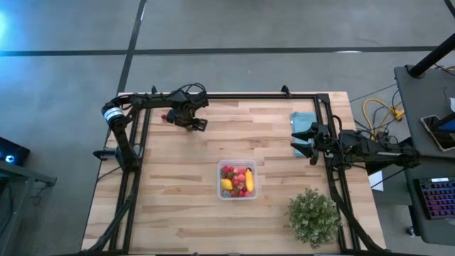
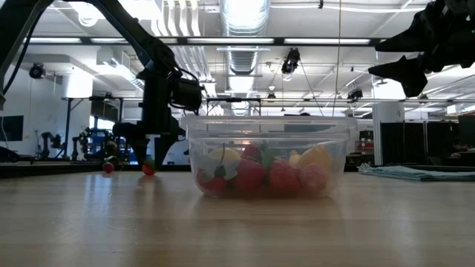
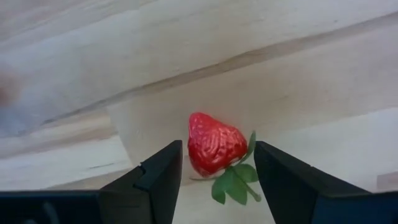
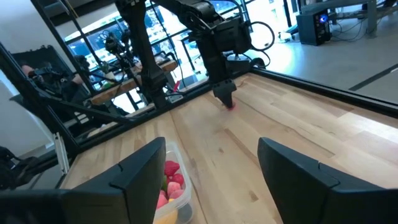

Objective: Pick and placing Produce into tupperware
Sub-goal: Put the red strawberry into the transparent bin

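A red toy strawberry [image 3: 214, 143] with green leaves lies on the table near its far left corner. My left gripper [image 3: 217, 148] is open and low over it, one finger on either side, with a small gap showing at each. In the low view the strawberry [image 2: 149, 168] sits just under the left gripper [image 2: 148, 148]. A second small red piece [image 1: 165, 117] lies apart, to the left. The clear tupperware [image 1: 237, 179] stands mid-table and holds red berries, a yellow banana and a lemon. My right gripper [image 4: 211, 146] is open and raised near the right edge.
A folded teal cloth [image 1: 304, 122] lies at the far right, below my right gripper [image 1: 303, 139]. A bushy green potted plant [image 1: 313, 217] stands at the near right corner. Bare wood lies between the strawberry and the tupperware [image 2: 266, 159]. Dark frame rails [image 1: 138, 135] border the table.
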Controlling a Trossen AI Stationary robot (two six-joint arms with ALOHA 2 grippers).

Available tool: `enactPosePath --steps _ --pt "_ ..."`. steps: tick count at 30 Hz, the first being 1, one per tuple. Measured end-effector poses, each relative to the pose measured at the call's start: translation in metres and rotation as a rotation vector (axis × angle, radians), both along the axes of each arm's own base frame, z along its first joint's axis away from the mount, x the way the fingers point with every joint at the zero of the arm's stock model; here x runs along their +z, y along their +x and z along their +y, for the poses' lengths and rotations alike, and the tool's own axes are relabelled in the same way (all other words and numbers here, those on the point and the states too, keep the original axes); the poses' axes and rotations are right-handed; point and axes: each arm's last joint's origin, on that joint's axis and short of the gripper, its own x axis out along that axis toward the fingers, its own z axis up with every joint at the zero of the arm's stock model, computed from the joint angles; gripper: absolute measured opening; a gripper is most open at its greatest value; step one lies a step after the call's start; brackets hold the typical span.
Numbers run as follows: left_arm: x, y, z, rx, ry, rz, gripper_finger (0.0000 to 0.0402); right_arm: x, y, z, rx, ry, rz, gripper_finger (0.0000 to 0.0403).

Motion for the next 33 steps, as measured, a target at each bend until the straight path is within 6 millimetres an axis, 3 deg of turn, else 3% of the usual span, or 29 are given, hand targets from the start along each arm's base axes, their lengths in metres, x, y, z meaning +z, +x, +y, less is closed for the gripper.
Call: enactPosePath --steps 14,24,33 --pt "-0.001 -0.001 -0.002 -0.026 -0.021 0.007 0.0184 0.000 0.000 0.000 0.000 0.000 0.000 0.0247" --pt "-0.019 -0.011 -0.009 -0.023 -0.071 0.049 0.0184 0.000 0.000 0.000 0.000 0.000 -0.001 0.0253" --pt "-0.011 -0.001 -0.002 -0.038 -0.024 -0.008 0.0184 0.000 0.000 0.000 0.000 0.000 0.000 0.0247"
